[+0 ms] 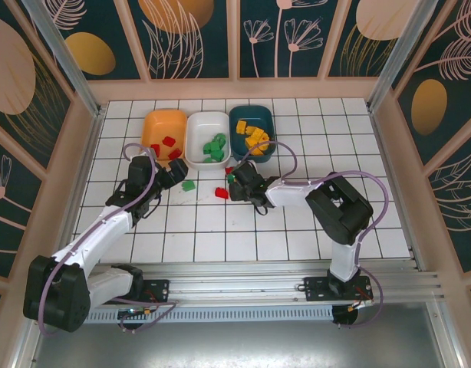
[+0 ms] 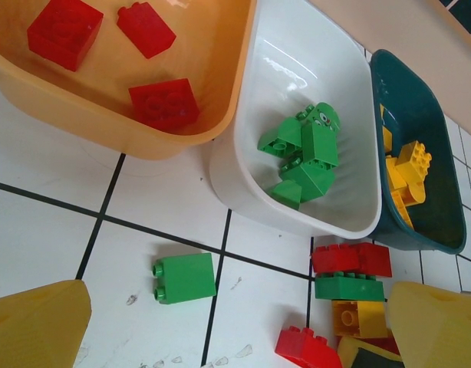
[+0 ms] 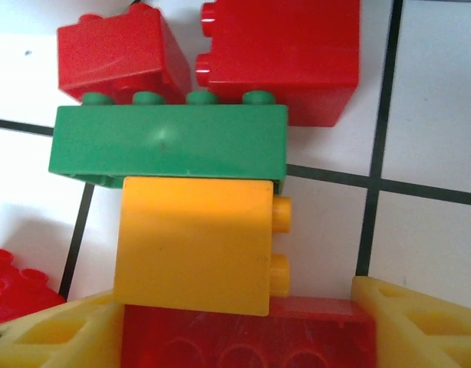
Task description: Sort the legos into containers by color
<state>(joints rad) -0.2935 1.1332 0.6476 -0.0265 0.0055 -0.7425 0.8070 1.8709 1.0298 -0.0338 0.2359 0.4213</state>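
Note:
The orange container [image 1: 163, 121] holds three red legos [image 2: 164, 102]. Green legos [image 2: 306, 149] lie in the white container [image 1: 207, 123], and yellow legos [image 2: 410, 165] in the teal container [image 1: 241, 117]. My left gripper [image 2: 235, 297] hangs open over the tiles, with a loose green lego [image 2: 184, 277] ahead of it. My right gripper [image 3: 228, 310] is closing on a red lego [image 3: 243, 337] at a cluster: a yellow lego [image 3: 193, 245], a long green lego [image 3: 170, 142] and two red legos [image 3: 278, 54] lie against one another. In the top view this gripper [image 1: 234, 182] sits just in front of the teal container.
Another red lego [image 1: 221, 192] lies on the tiles between the two grippers. The three containers stand side by side at the back of the white tiled table [image 1: 320, 222], inside wooden walls. The two grippers are close together near the containers.

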